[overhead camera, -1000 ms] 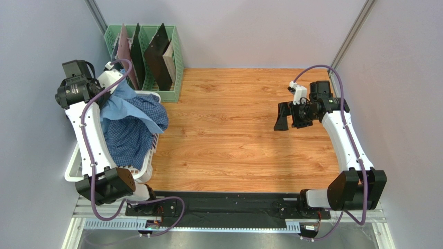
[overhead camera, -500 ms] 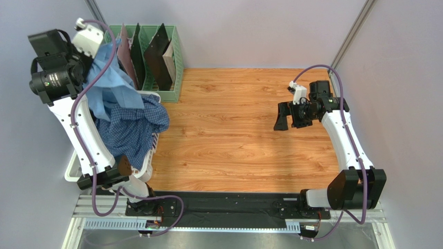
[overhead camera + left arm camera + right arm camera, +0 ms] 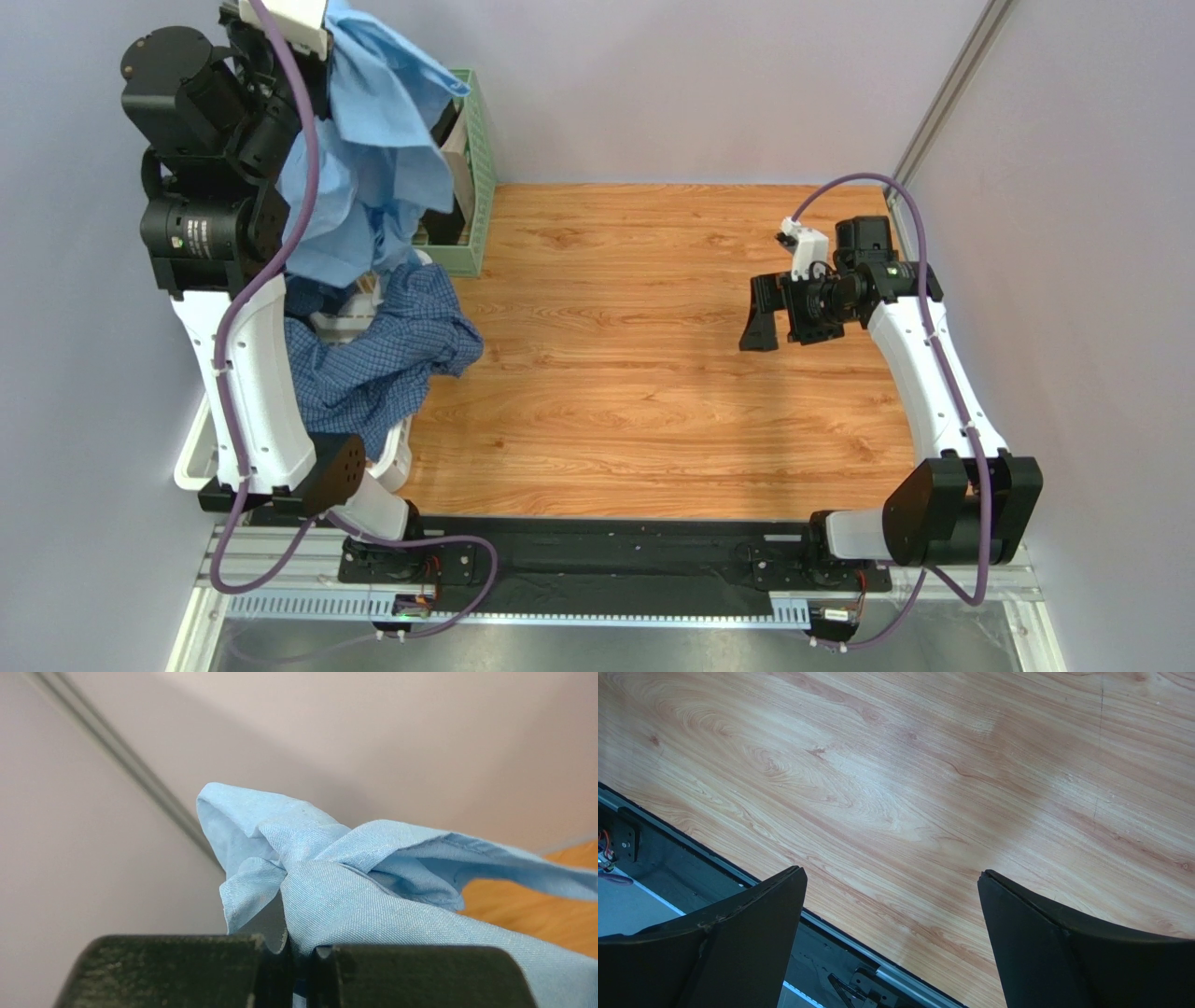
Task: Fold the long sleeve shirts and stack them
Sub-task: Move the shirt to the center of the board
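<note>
End effector (image 3: 300,953) pinching shirt (image 3: 365,882), checked shirt (image 3: 400,336) in basket (image 3: 187,459)

Overhead, the plain light blue cloth shirt (image 3: 372,140) is cut off by the top edge and hides most of the green slotted plastic rack (image 3: 481,196) behind it

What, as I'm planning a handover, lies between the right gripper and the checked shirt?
Only bare tabletop, from right gripper to checked shirt, in the top view.

The left arm (image 3: 260,371) and right arm (image 3: 915,350) share white link shells (image 3: 269,427), black joint housings (image 3: 190,227), purple cables (image 3: 859,178) running alongside, and matte black fingers (image 3: 738,952).
</note>
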Available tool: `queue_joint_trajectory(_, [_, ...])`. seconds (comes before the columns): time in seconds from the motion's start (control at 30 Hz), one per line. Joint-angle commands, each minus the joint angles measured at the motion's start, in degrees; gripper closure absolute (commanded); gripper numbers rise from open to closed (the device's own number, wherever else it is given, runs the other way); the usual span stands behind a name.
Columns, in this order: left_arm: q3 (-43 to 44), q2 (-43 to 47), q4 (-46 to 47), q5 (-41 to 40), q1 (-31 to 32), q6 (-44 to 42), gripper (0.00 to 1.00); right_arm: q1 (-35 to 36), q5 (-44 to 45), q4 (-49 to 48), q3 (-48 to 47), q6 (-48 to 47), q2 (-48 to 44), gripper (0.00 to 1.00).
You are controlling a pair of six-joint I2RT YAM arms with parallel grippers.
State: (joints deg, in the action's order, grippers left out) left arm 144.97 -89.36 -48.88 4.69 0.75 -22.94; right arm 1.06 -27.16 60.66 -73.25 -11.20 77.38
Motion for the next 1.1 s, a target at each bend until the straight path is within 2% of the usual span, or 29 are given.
queue_joint_trajectory(0.0, [2.78,0.95,24.4,1.1,3.29,14.48,1.0,-0.09,1.23,-0.37,-1.28,0.22,-1.97,0.0])
queue_joint_trajectory(0.17, [1.11,-1.5,38.32,15.07,5.47,34.84,1.0,-0.18,2.28,-0.81,-0.31,-0.05,-2.59,0.0])
queue_joint_trajectory(0.2, [1.54,-2.13,40.08,16.31,7.05,35.67,1.0,-0.18,2.37,-0.9,-0.31,0.04,-2.68,0.0])
queue_joint_trajectory(0.37, [1.29,-5.73,40.01,20.36,19.26,33.93,1.0,-1.92,1.67,-0.99,-1.28,0.57,-2.33,0.0])
queue_joint_trajectory(0.5, [1.63,-8.72,41.76,19.93,24.55,33.13,1.0,-3.69,0.53,-0.72,-2.68,0.83,-1.97,0.0])
queue_joint_trajectory(0.7, [11.73,-16.89,47.9,16.07,31.58,32.52,1.0,-5.63,-0.97,-0.81,-3.39,1.01,-0.31,0.0])
queue_joint_trajectory(0.87, [11.39,-17.77,61.42,6.83,37.73,22.97,1.0,-6.51,-1.14,-0.72,-3.3,1.18,0.31,0.0])
queue_joint_trajectory(0.97, [11.39,-18.39,66.88,5.25,40.2,16.37,1.0,-6.77,-0.97,-0.81,-3.12,1.18,0.31,0.0])
queue_joint_trajectory(1.07, [10.61,-19.27,66.56,6.82,41.61,14.94,1.0,-6.95,-1.32,-0.81,-3.82,1.1,0.05,0.0])
